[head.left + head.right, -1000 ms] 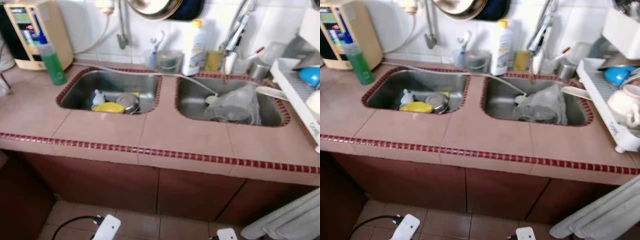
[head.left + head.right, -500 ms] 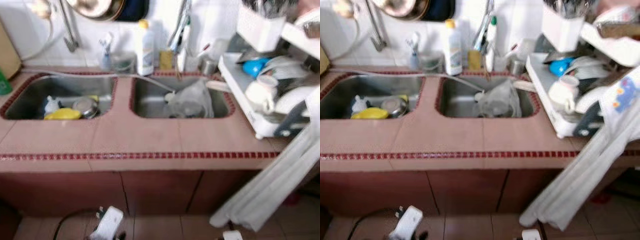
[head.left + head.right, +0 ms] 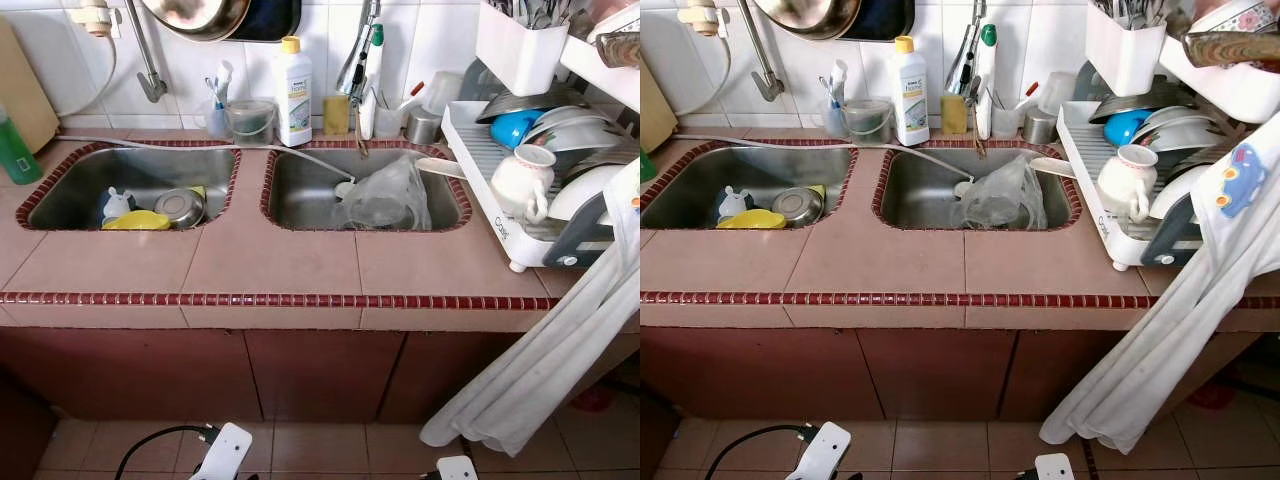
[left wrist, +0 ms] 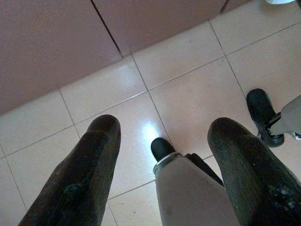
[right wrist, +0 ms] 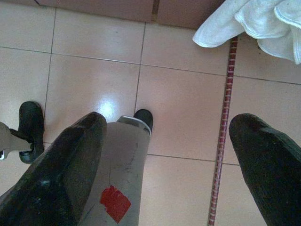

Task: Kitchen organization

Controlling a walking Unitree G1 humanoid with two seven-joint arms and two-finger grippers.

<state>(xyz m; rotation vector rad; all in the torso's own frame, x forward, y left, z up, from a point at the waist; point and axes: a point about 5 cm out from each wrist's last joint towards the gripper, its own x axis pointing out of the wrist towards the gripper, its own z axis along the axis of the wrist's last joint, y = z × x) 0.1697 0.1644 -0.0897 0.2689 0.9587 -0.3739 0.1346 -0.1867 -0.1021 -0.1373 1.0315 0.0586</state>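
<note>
hanging spread over floor tiles, left pincer and right pincer, below counter edge

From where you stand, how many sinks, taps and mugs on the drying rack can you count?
Sinks: 2
Taps: 2
Mugs: 1
Total: 5
</note>
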